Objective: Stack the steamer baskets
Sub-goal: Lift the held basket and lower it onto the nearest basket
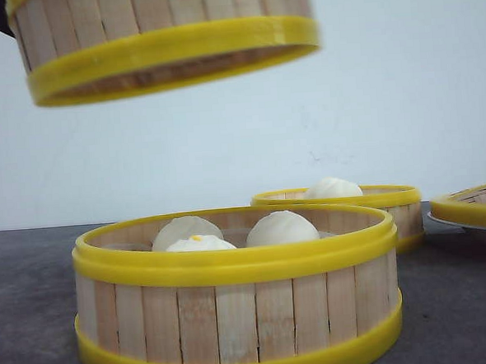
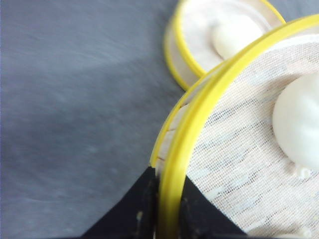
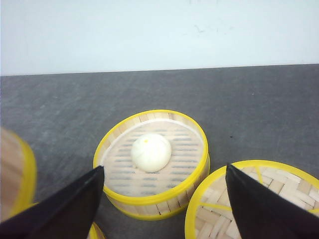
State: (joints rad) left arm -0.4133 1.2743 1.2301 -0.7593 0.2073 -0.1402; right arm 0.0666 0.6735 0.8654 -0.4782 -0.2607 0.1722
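Note:
One steamer basket [image 1: 169, 46] hangs in the air at the upper left of the front view, slightly tilted. My left gripper [image 2: 167, 186] is shut on its yellow rim [image 2: 199, 109], and inside lie a cloth liner and a white bun [image 2: 299, 124]. Below it, a second steamer basket [image 1: 235, 314] stands on the table with three buns. A third basket [image 1: 343, 199] [image 3: 149, 199] with a single bun stands behind and to the right. My right gripper [image 3: 164, 167] hovers open above the near side of that third basket, holding nothing.
A woven yellow-rimmed lid [image 3: 244, 209] [image 1: 475, 205] lies on a white plate at the right, close beside the third basket. The dark grey tabletop [image 2: 75, 99] runs back to a white wall [image 3: 149, 30].

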